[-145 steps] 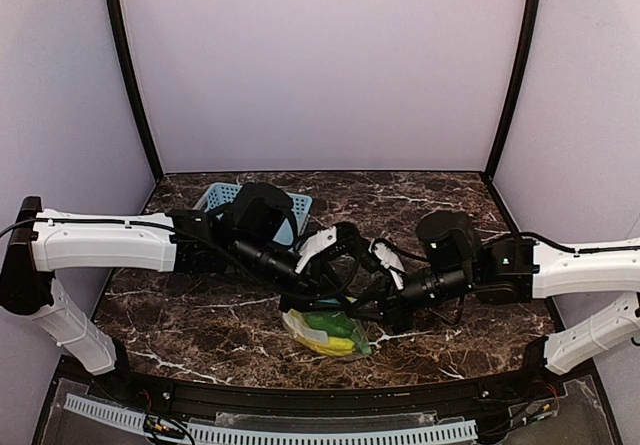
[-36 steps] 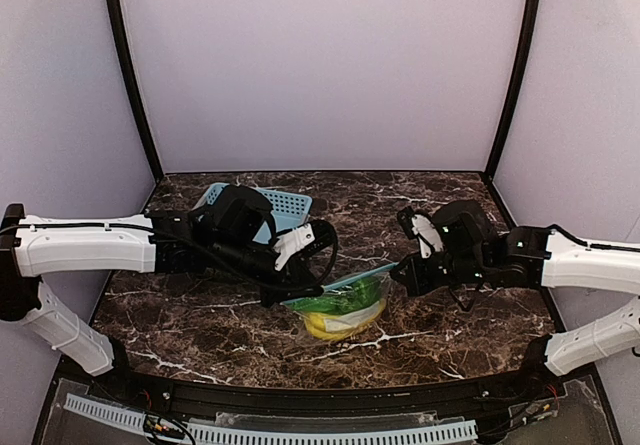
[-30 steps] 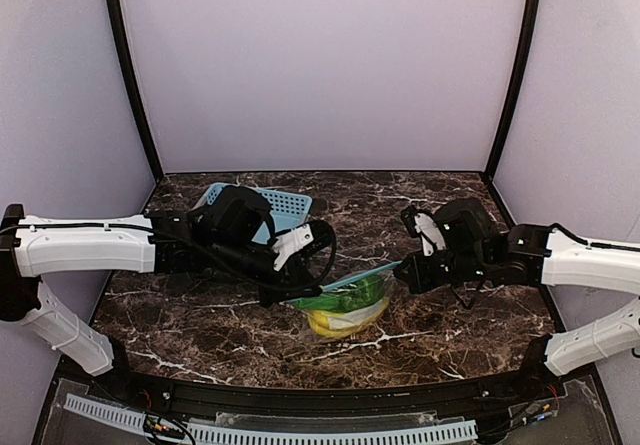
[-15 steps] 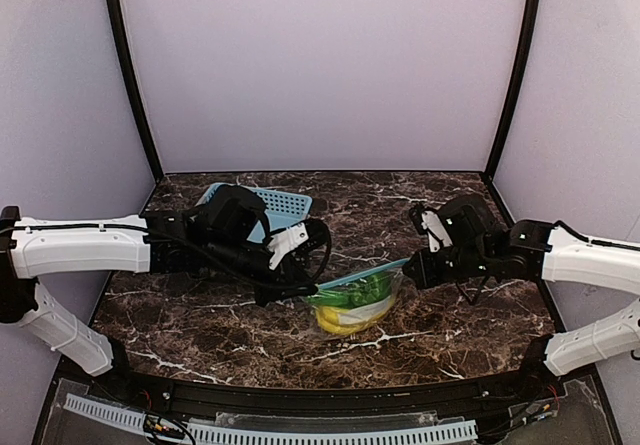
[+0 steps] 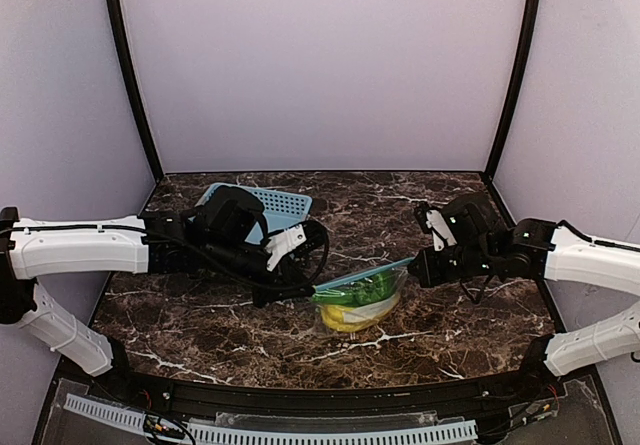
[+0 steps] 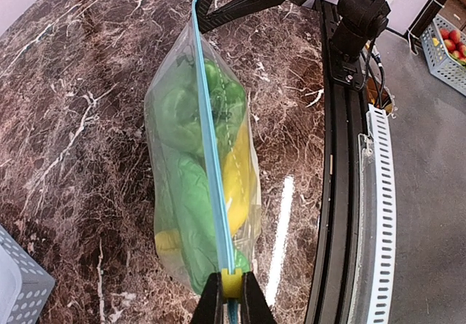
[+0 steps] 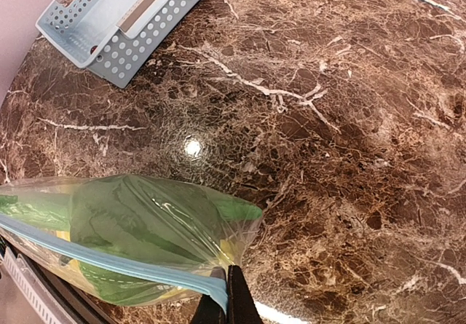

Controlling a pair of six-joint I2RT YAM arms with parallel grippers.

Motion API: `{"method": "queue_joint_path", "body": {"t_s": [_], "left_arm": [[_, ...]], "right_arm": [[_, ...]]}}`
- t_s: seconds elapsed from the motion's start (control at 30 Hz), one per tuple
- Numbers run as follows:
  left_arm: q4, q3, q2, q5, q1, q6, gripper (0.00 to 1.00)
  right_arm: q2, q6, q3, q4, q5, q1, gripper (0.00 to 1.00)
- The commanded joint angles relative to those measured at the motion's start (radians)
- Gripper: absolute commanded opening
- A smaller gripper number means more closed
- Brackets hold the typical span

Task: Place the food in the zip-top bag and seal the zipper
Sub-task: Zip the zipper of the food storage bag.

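Zipper (image 6: 211, 142) pinched tight by left pincer (image 6: 231, 286), opposite end by right pincer (image 7: 223, 296)

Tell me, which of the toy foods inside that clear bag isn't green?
The banana: the only yellow piece in the zip-top bag, at its bottom in the overhead view. The bell pepper and the long cucumber-like pieces are green.

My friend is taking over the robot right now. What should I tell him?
Left tool: shut on one end of the zipper.
Right tool: shut on the other end.
Zip-top bag: stretched between them over the table.
Done: the food is inside, and the zipper looks like one closed line.
Left: check the seal at both ends, then set the bag down and let go.
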Motion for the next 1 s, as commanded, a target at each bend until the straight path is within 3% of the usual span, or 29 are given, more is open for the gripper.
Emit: {"method": "queue_joint_path", "body": {"t_s": [0.0,0.2,0.4,0.7,0.77,0.83,0.87,0.97], "left_arm": [[-0.113,-0.032,-0.044,0.02,0.006,0.002,0.01],[-0.076,-0.041,-0.037,0.028,0.008,-0.038,0.01],[0.025,-0.066,0.017,0.014,0.022,-0.211,0.01],[0.071,-0.049,0.13,-0.054,0.078,-0.308,0.01],[0.091,-0.043,0.134,-0.067,0.08,-0.319,0.06],[0.108,-0.039,0.131,-0.087,0.083,-0.331,0.2],[0.113,-0.037,0.128,-0.093,0.084,-0.336,0.34],[0.142,-0.038,0.098,-0.108,0.085,-0.343,0.55]], "right_arm": [[-0.019,0.008,0.004,-0.063,0.117,-0.045,0.0],[-0.026,-0.05,0.014,-0.038,0.015,-0.045,0.0],[0.002,-0.062,0.03,-0.035,-0.074,-0.045,0.0],[0.073,0.03,0.057,-0.022,0.0,-0.045,0.0],[0.073,0.038,0.058,0.0,0.0,-0.045,0.05],[0.07,0.039,0.06,0.015,-0.003,-0.044,0.11],[0.069,0.038,0.064,0.018,-0.004,-0.044,0.15],[0.059,0.031,0.074,0.016,-0.002,-0.045,0.35]]}}
